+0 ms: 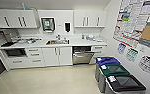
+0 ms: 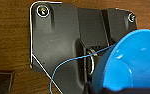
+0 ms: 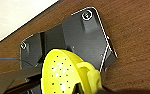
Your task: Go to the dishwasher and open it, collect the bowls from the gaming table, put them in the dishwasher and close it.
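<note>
Left wrist view showed the blue bowl [image 2: 133, 62] looking light, stiff and slippery, best pinched at its rim; claw state I could not tell.

sink [image 1: 57, 42], white cabinets [image 1: 55, 56] — three bins [image 1: 117, 78]

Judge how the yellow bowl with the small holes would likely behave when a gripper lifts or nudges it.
The yellow bowl looks like thin moulded plastic, so probably light and stiff. Its glossy surface may be slippery. The round shape suggests it could rock or tip if nudged on its rim.
</note>
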Robot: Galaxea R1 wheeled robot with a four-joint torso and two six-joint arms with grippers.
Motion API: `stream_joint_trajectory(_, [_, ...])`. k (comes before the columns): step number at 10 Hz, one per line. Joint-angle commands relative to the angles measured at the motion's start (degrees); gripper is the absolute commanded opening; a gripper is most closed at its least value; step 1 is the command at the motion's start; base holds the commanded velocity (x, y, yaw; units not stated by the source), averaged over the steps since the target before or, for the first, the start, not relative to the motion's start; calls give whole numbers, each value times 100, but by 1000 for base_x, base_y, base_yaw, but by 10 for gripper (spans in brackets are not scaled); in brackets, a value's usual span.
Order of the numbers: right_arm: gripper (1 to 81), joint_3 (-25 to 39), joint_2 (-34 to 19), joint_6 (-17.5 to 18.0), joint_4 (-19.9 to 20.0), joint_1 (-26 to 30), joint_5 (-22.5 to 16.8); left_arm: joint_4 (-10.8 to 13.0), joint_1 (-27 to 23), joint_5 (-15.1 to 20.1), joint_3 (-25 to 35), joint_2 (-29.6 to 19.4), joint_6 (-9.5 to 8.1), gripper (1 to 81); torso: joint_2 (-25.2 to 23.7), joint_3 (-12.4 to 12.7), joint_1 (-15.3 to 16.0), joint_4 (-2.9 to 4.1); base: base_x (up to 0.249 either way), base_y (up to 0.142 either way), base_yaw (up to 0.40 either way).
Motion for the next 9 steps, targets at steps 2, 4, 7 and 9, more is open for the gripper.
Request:
stream_joint_trajectory(2, [10,48,-178,-27,-83,189,-330,18,-231,338,36,-60,23,10,0,0,0,0,236,0,0])
stream_joint_trajectory(4, [10,48,-178,-27,-83,181,-330,18,-239,338,36,-60,23,10,0,2,-2,0,236,0,0])
stream_joint_trajectory(7, [10,48,-178,-27,-83,207,-347,0,-239,338,36,-60,23,10,2,0,4,0,199,0,0])
stream_joint_trajectory(9, [10,48,-178,-27,-83,206,-347,0,-239,338,36,-60,23,10,0,0,0,0,174,0,0])
